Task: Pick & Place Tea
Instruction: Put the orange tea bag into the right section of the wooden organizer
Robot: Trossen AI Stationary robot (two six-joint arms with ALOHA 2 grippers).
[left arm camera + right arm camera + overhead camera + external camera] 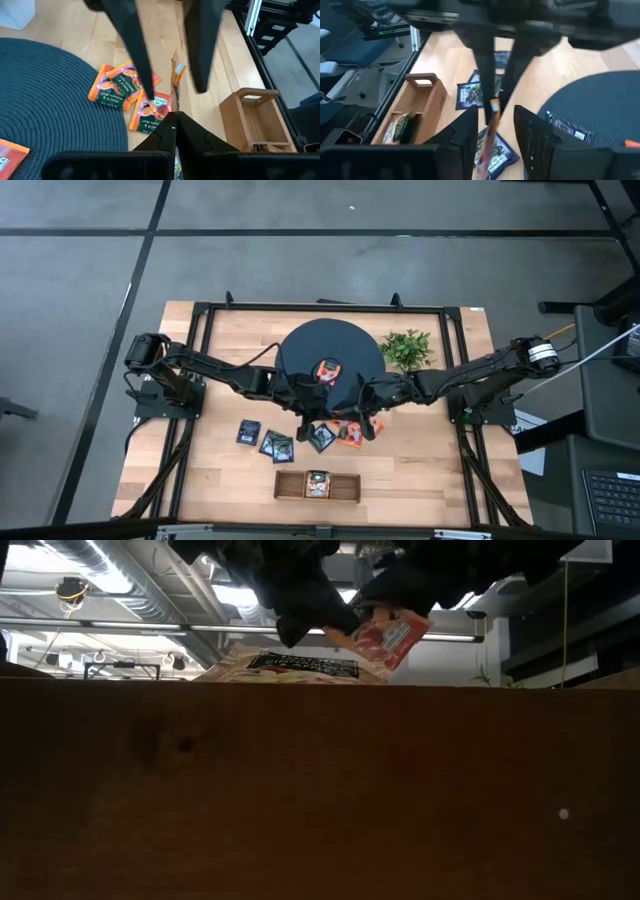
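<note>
While orange sachet (176, 82) is pinched edge-on above table by left gripper (173, 120), right gripper (492, 117) is spread around it; one sachet (318, 484) seen in tray, others (265, 440) left beside it.

An orange-red tea sachet (176, 85) hangs edge-on above the counter. More orange sachets (120, 86) lie just right of navy sachets (277, 444); one beige sachet (318, 484) sits in the tray.

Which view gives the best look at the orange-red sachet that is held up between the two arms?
The low view. There the sachet is turned with its printed face towards the camera, well lit and raised in the air. Both wrist views catch it only edge-on, as a thin strip. In the high view the arms cover it, so it cannot be made out.
</note>
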